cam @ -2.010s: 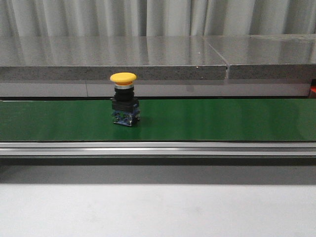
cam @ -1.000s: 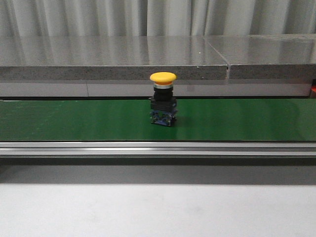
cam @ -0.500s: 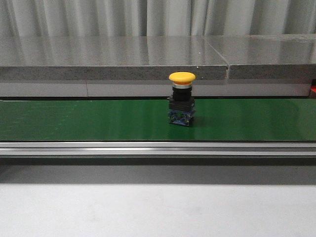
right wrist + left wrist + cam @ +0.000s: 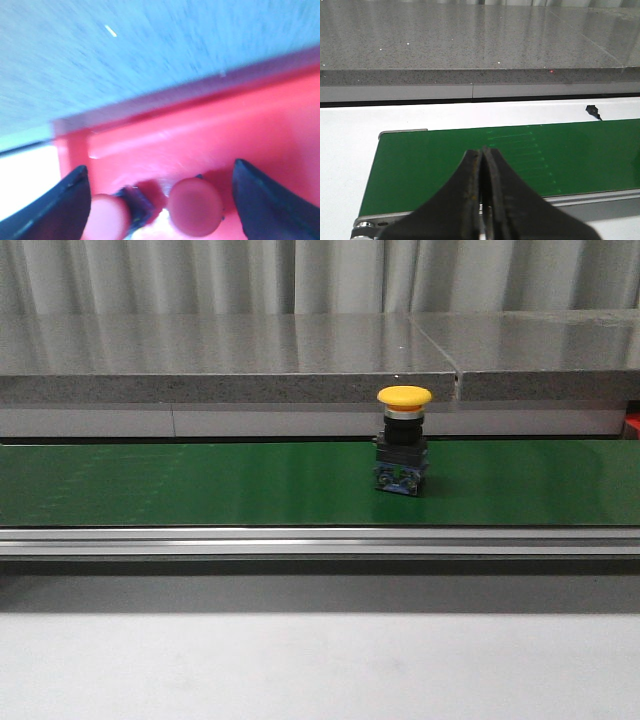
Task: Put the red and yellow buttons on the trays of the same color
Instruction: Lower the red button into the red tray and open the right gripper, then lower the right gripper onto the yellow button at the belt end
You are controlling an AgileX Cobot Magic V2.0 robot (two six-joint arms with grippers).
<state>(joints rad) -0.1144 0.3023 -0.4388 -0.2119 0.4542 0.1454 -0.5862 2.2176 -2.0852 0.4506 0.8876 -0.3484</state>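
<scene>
A yellow button (image 4: 404, 396) on a black and blue base stands upright on the green belt (image 4: 150, 485), right of centre in the front view. No gripper shows in that view. My left gripper (image 4: 482, 152) is shut and empty over the belt's end (image 4: 420, 160). My right gripper (image 4: 160, 175) is open above the red tray (image 4: 200, 135). Two red buttons lie in the tray between its fingers: one (image 4: 196, 206) upright and one (image 4: 106, 218) tipped on its side. A sliver of the red tray (image 4: 633, 423) shows at the right edge of the front view.
A grey stone ledge (image 4: 300, 360) runs behind the belt, and a metal rail (image 4: 300, 540) runs along its front. White tabletop (image 4: 345, 150) surrounds the belt's end in the left wrist view. A small black mark (image 4: 591, 109) sits beyond the belt.
The yellow button has travelled steadily to the right along the belt, from left of centre to right of centre. Nothing else in the front view has moved.
</scene>
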